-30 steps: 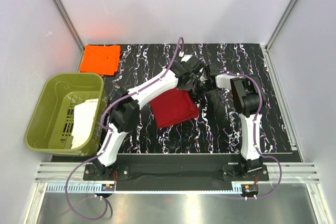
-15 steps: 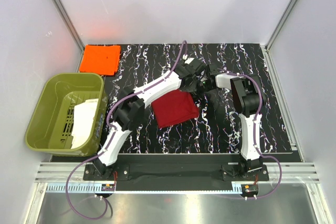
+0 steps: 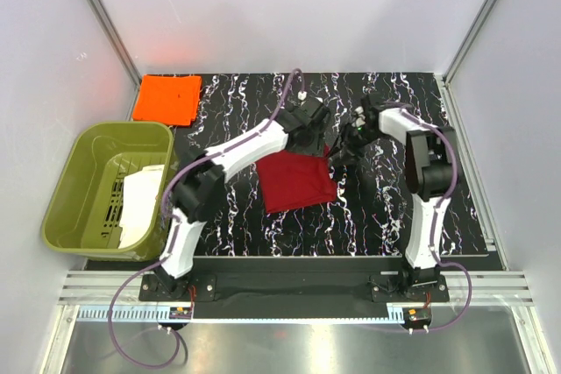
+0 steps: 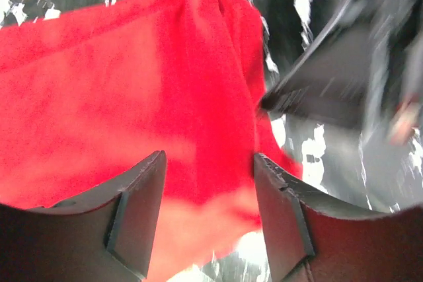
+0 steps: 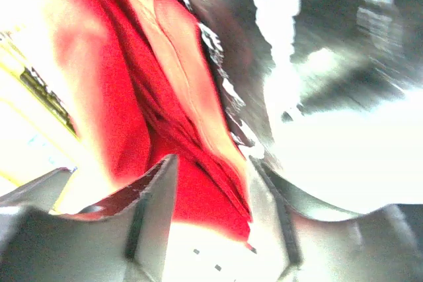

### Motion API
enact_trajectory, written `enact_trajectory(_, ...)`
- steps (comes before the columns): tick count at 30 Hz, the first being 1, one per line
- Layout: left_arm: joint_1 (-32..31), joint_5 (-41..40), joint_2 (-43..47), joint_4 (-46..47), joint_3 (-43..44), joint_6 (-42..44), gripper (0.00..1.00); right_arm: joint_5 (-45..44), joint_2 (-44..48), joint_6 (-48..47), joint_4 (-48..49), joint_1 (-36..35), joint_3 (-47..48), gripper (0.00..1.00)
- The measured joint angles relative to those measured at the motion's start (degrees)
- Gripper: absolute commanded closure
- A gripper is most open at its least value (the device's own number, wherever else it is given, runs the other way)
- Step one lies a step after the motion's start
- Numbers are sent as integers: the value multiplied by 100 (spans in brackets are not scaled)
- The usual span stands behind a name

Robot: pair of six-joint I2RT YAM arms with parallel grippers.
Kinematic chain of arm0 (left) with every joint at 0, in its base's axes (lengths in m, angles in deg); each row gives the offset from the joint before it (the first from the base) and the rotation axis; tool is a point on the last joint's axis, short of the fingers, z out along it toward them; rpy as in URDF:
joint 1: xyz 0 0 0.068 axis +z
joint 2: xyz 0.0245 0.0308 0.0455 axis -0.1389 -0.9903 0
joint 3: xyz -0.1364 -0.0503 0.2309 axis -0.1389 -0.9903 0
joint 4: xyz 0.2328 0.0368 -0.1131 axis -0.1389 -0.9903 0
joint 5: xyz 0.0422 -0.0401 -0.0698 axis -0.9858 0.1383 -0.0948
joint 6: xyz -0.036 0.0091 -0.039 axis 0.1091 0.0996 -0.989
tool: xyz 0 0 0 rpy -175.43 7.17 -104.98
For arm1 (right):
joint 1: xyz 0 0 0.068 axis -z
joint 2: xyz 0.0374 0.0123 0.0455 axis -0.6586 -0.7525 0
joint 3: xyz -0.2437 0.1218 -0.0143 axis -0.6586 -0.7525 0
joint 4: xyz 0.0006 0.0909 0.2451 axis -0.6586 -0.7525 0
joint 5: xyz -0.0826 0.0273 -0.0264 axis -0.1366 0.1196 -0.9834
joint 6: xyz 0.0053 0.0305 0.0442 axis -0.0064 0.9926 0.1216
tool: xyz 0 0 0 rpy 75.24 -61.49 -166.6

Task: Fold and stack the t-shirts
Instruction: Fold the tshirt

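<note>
Folding under way on red shirt [image 3: 298, 179]; stacking remains.
Over it left claw [image 4: 208, 163] and right claw [image 5: 211, 170] gape; folded orange shirt [image 3: 167, 99] lies at tabletop's [image 3: 394, 216] far-left corner.

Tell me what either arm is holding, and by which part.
Nothing: both arms' jaws stand open over the far right corner of the crimson t-shirt.

Black white-veined table [image 3: 377, 208], crimson t-shirt [image 3: 296, 179], orange t-shirt [image 3: 166, 98].
</note>
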Motion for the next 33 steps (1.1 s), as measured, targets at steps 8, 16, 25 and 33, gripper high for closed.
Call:
enact_trajectory(8, 682, 872, 2234, 540, -1320, 426, 43, -142, 1353, -516, -295, 400, -927, 33)
enact_trajectory(16, 1801, 2140, 1744, 1014, -1703, 905, 58, 715, 1871, -522, 120, 278, -2190, 45)
enact_trajectory(25, 1967, 2599, 531, 855, -1840, 1152, 62, 728, 2583, 514, 1001, -28, -3720, 67)
enact_trajectory(33, 1860, 2192, 741, 977, -2594, 844, 64, 400, 2660, 1910, 2424, -354, -4723, 80)
